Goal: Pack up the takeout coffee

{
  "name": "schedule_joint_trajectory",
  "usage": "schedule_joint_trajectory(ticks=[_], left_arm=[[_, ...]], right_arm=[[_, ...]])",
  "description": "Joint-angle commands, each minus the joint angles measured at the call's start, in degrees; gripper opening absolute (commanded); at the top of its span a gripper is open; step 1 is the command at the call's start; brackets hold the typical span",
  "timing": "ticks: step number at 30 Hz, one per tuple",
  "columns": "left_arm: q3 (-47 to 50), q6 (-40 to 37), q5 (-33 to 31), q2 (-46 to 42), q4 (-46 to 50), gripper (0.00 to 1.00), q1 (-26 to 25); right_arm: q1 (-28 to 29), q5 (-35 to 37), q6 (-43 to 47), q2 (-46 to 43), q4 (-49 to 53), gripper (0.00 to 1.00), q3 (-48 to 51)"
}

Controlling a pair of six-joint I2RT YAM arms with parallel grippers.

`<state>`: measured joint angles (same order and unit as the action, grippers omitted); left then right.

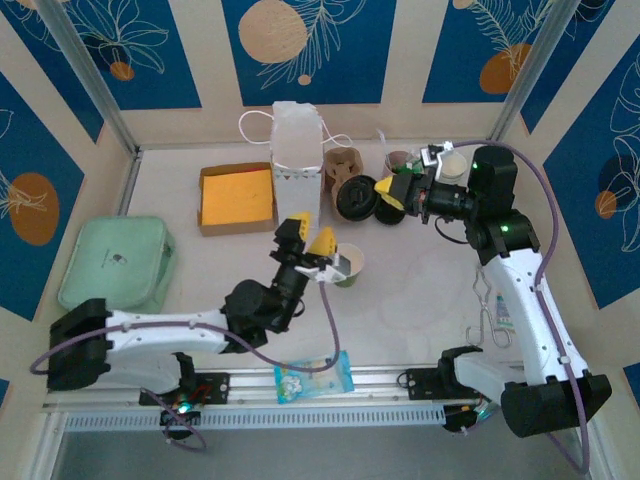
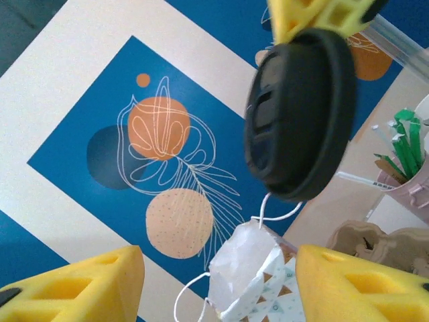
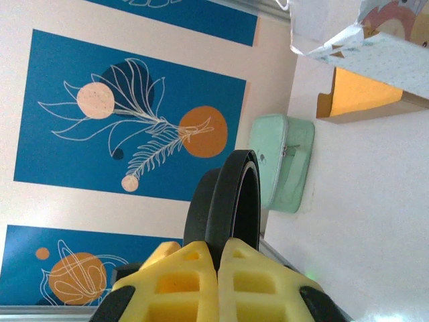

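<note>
The takeout coffee (image 1: 351,265), a small green-sided cup with a white rim, stands upright near the table's middle. My left gripper (image 1: 308,236) hovers just to its upper left, open, with nothing between its yellow fingers (image 2: 74,285). My right gripper (image 1: 391,195) is shut on a round black lid (image 1: 357,198), which hangs on edge in front of the left wrist camera (image 2: 298,114). In the right wrist view the gripper (image 3: 218,268) pinches the lid's (image 3: 231,194) rim. The brown pulp carrier (image 1: 341,163) sits at the back, beside the white bag.
A white paper bag (image 1: 297,152) with string handles stands at the back centre, an orange-lined box (image 1: 237,197) to its left. A pink cup with stirrers (image 1: 399,160) stands back right. A mint pouch (image 1: 115,262) lies far left, a packet (image 1: 315,375) on the front rail, metal tongs (image 1: 490,310) right.
</note>
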<state>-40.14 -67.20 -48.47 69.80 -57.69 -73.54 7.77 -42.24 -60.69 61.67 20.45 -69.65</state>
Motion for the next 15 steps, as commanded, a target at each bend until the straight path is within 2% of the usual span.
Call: schedule_joint_trajectory(ticks=[1,4,8,11,15], left_arm=[[-2.72,20.54,2.52,-7.05,22.9,0.61,3.21],[-6.97,39.24,12.02,-12.49,44.1,0.61,9.31],[-10.76,56.1,27.12,-14.63,59.89,0.61,18.19],[-11.41,66.26,38.75,-14.64,64.73,0.61,23.8],[-8.13,79.2,53.37,-14.19,62.95,0.62,30.99]], right_arm=[[-1.54,-1.71,-0.56,-1.5,-0.28,0.06,2.38],[-2.74,-1.71,-0.97,-2.72,-1.31,0.06,5.57],[-4.26,-1.78,-1.52,-4.29,-2.98,0.06,10.45],[-4.54,-1.88,-1.63,-5.28,-4.07,0.06,13.93],[-4.63,-1.71,-1.34,-6.38,-5.76,0.07,18.24]])
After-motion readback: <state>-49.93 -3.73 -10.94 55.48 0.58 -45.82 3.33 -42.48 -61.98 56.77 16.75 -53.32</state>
